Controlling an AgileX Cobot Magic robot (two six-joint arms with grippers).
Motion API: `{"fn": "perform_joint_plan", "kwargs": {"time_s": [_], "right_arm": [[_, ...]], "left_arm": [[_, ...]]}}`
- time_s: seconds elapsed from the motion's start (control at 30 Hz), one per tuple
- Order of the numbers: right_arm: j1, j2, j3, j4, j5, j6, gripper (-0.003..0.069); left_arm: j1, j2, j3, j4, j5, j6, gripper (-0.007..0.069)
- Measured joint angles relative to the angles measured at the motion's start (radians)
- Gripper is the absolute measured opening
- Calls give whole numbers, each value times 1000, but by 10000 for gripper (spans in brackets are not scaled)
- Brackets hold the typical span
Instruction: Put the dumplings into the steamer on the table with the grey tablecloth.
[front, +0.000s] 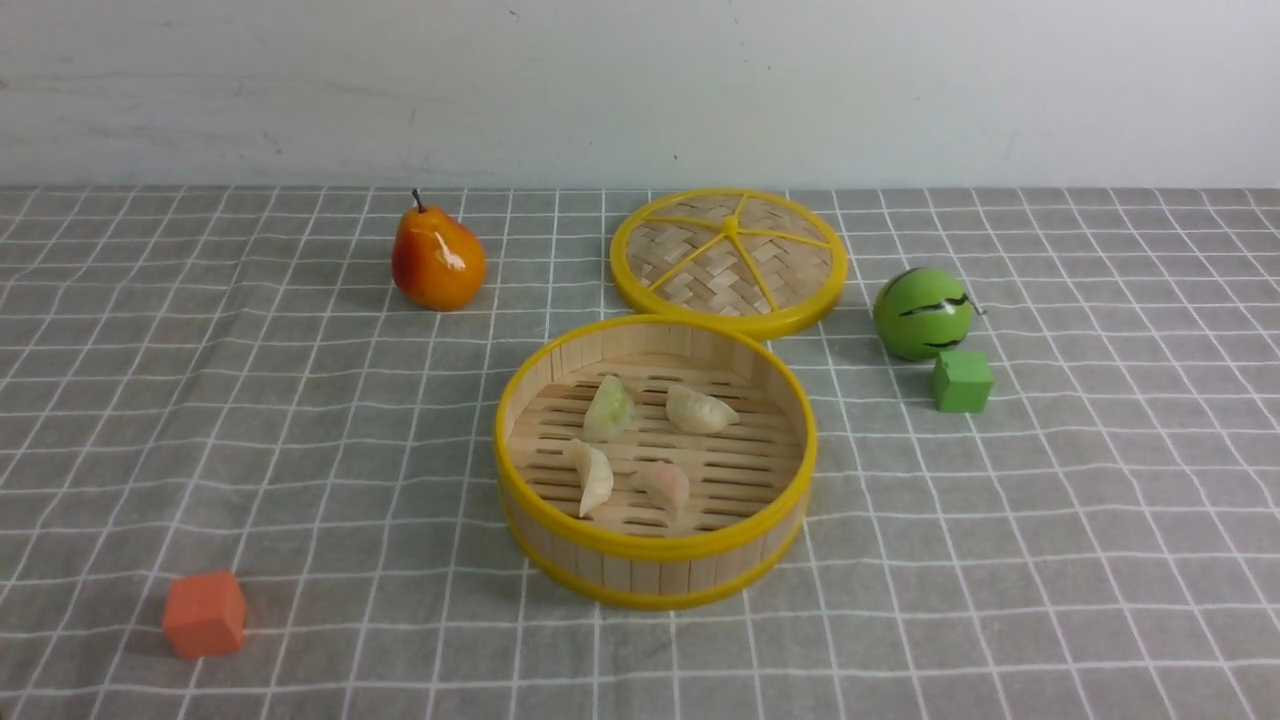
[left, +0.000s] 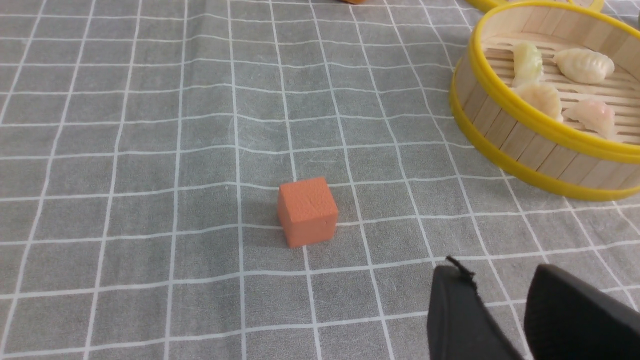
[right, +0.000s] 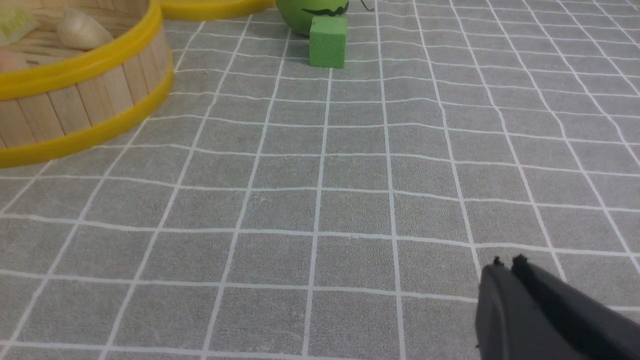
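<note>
All four dumplings (front: 640, 445) lie inside steamer (front: 655, 550) at tabletop (front: 300, 450) centre. Left pincer (left: 505, 300) parted, empty, above cloth; steamer at its 1 o'clock, orange cube (left: 307, 211) at 10. Right pincer (right: 507, 267) closed, empty; steamer at 10, bare cloth between.

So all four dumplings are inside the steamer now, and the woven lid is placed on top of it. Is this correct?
Not quite. The four dumplings do lie inside the steamer, but the woven lid is not on top of it. It lies flat on the grey tablecloth behind the steamer, which stands uncovered. The front view shows this.
</note>
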Motion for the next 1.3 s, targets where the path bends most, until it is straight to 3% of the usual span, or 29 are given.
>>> {"fn": "perform_joint_plan", "kwargs": {"time_s": [0.53,0.67,0.8,0.93,1.0,1.13,1.3], "right_arm": [[0,0,0,0,1,1,31],[0,0,0,0,1,1,34],[0,0,0,0,1,1,42],[0,0,0,0,1,1,45],[0,0,0,1,1,2,50],[0,0,0,1,1,3,56],[0,0,-1,1,2,3,62]], "left_arm": [[8,-32,24,-1,-41,0,217],[89,-107,75,-22,-121,0,217],[275,-232,134,-148,-259,25,209],[401,-253,207,-262,-375,170,118],[485,-253,291,-322,-450,283,8],[539,-253,413,-416,-494,358,-14],[541,-253,433,-465,-369,404,-14]]}}
